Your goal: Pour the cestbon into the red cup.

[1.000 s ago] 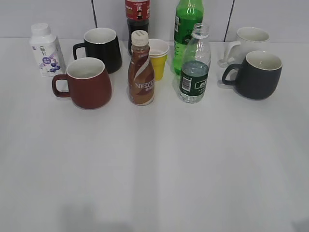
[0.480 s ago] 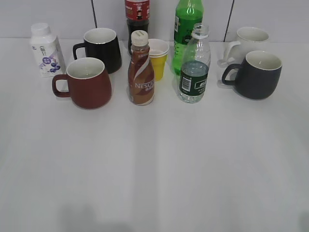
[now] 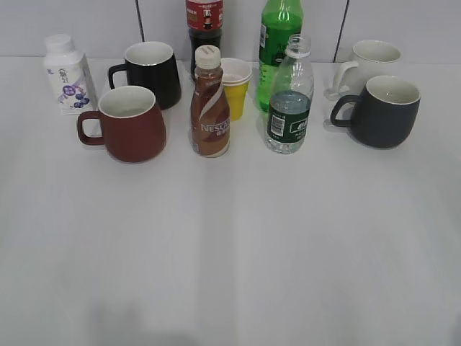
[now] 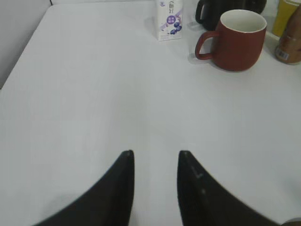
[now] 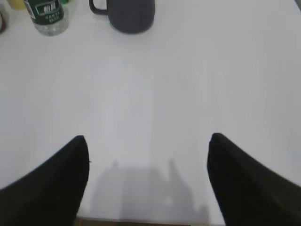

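While neither arm shows in the exterior view, both wrist views place the grippers well above bare table at the near side, well short of the row of drinks. The left gripper (image 4: 154, 162) has its jaws parted by a narrow gap, holding nothing. The right gripper (image 5: 148, 150) has its jaws spread wide, also empty.

The water bottle (image 3: 289, 97) stands upright and uncapped right of centre, with water reaching about to the top of its dark green label. A tall green bottle (image 3: 279, 40) stands just behind it, a yellow cup (image 3: 235, 88) behind and to its left, and a brown coffee bottle (image 3: 209, 104) to its left. The red cup (image 3: 131, 124) sits upright further left, handle pointing outward, its white inside apparently empty; a black mug (image 3: 151, 72) is just behind it and a white milk bottle (image 3: 66, 74) near its far left. A grey mug (image 3: 384, 112) and a white mug (image 3: 371, 61) stand to the right.

Judgement: the task is at its opening step — the approach, with nothing grasped. The right gripper, already spread, is better placed; its view shows the water bottle (image 5: 47, 16) ahead to the left. The next move calls for a reach forward to close on the ribbed body, clear of the green bottle behind. After that — a carry over or around the coffee bottle, which stands between water bottle and cup, kept upright since no cap is fitted.
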Controlling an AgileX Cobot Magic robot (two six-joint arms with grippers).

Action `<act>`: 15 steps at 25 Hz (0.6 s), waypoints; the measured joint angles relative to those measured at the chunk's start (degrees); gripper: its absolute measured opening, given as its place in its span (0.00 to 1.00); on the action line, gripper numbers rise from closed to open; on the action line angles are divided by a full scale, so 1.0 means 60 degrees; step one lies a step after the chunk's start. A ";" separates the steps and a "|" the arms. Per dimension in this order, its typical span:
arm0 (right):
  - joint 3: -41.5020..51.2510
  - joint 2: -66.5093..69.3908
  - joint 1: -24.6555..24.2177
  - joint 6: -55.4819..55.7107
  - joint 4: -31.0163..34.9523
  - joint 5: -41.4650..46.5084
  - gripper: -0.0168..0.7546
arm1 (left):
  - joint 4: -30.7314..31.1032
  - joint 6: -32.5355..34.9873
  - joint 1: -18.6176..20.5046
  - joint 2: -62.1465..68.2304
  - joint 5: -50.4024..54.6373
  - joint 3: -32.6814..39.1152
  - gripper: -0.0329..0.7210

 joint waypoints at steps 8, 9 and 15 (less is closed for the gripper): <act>0.0000 -0.0158 0.0000 0.0000 0.0012 -0.0002 0.78 | 0.0000 0.0000 -0.0084 0.0000 -0.0009 0.0000 0.36; 0.0000 -0.0158 0.0000 0.0000 0.0012 -0.0002 0.78 | 0.0000 0.0000 -0.0096 0.0000 -0.0009 0.0000 0.36; 0.0000 -0.0158 0.0000 0.0000 0.0012 -0.0002 0.78 | 0.0000 0.0000 -0.0096 0.0000 -0.0009 0.0000 0.36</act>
